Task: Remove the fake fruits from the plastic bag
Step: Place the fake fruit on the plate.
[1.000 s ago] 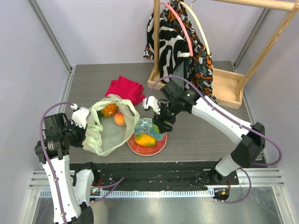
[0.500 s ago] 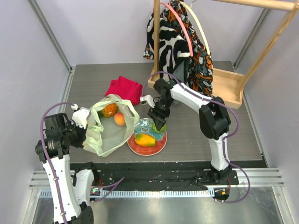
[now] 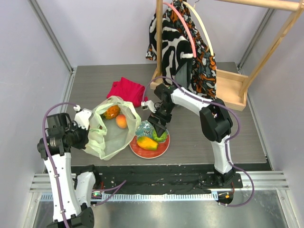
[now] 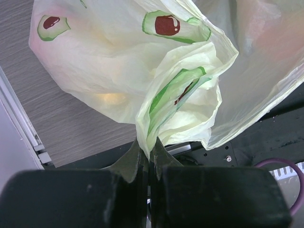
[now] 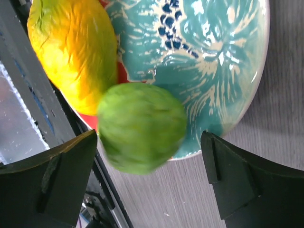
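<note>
I see my right end effector (image 5: 147, 142) has just sprung wide open, the green fruit (image 5: 141, 127) loose between its fingers over the teal plate (image 5: 213, 57) beside the mango (image 5: 73, 52); left end effector (image 4: 148, 161) pinches the plastic bag (image 4: 118, 61), pineapple (image 3: 111, 112) and peach (image 3: 121, 121) beyond it unfetched.

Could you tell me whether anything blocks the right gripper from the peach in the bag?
Only the plastic bag's rim lies between right gripper and peach; from above, nothing visible covers it.

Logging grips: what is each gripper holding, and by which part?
Left gripper pinches the thin pale yellow-green plastic bag by a bunched fold. Right gripper is open, holding nothing.
</note>
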{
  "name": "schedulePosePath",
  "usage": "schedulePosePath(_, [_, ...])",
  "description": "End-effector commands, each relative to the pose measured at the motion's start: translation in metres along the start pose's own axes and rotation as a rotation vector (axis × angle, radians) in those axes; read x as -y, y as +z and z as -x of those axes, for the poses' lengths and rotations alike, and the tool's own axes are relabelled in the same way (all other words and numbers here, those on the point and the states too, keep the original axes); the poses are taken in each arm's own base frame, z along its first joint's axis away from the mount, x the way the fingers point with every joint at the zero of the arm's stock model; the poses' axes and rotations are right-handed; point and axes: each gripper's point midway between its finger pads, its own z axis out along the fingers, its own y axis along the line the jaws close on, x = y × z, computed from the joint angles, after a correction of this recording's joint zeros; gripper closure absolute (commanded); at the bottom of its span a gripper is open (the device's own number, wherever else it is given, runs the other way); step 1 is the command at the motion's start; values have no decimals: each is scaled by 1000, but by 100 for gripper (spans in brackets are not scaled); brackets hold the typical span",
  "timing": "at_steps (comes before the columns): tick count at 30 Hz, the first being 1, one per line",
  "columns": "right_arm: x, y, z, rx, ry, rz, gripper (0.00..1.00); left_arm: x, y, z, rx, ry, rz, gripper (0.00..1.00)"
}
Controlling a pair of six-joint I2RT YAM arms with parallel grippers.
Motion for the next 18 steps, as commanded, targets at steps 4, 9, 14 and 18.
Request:
schedulePosePath(4, [-21, -56, 34, 153, -67, -89, 0, -5, 4, 19, 44, 4, -12, 100])
schedulePosePath(9, [-82, -126, 66, 265, -223, -83, 0, -2, 7, 23, 60, -14, -38, 100])
schedulePosePath(14, [-160, -161, 123, 424, -439, -100, 0, -4, 9, 26, 53, -29, -44, 100])
schedulePosePath(18, [-212, -153, 161, 516, -621, -77, 6, 3, 6, 29, 55, -23, -83, 100])
